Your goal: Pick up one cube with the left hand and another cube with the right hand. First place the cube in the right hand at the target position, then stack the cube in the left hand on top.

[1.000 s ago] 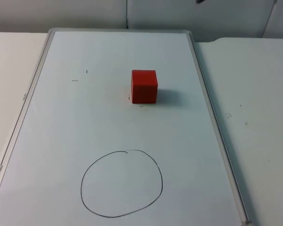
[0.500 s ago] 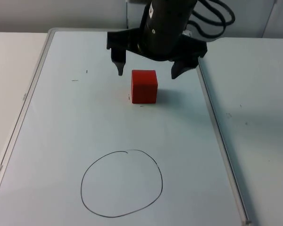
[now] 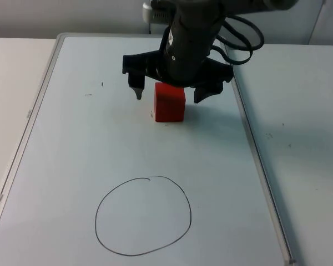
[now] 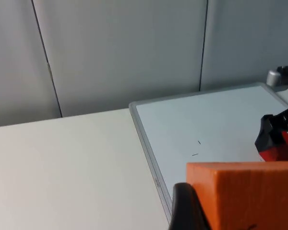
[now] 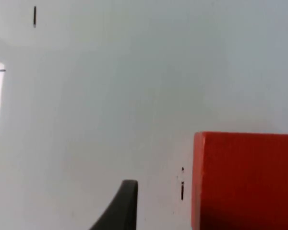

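Note:
A red cube rests on the whiteboard, beyond a hand-drawn black circle. My right gripper hangs open just over the cube, one fingertip to its left and the other to its right, both apart from it. In the right wrist view the red cube stands beside one black fingertip with a gap between them. In the left wrist view an orange cube sits against a black finger of my left gripper, which is shut on it off the board's left side.
The whiteboard's grey frame edges the work area, with white table on both sides. A grey partition wall stands behind. A few small pen marks dot the board.
The right arm has come into the top view and dropped lower, its open fingers now straddling the red cube. The cube has not moved.

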Controlling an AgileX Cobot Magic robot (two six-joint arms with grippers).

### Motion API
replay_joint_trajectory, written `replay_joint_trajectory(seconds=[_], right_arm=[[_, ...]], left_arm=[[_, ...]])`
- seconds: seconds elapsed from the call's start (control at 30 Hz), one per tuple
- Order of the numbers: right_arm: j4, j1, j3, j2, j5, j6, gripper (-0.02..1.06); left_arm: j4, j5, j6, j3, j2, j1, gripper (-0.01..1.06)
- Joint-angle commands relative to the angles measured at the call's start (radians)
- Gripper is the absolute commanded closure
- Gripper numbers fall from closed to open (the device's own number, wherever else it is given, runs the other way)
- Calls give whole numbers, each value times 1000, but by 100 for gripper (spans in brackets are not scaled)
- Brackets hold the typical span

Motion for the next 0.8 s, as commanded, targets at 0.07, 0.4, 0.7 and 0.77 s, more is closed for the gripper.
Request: replay_joint_trajectory(seconds=[0.07,0.4,0.7,0.77], right_arm=[[-12,-8,-8,-4,-22,22,10],[-8,-23,-8,11,-40,22,10],[32,-23,-8,41,-47,12,26],[25,-23,-8,41,-47,12,32]], left_arm=[[8,-49,-4,21,-77,-9,83],[14,-51,-4,21,-118,-9,83],[14,-51,-4,21,-118,-9,83],[14,-51,-4,21,-118,-9,83]])
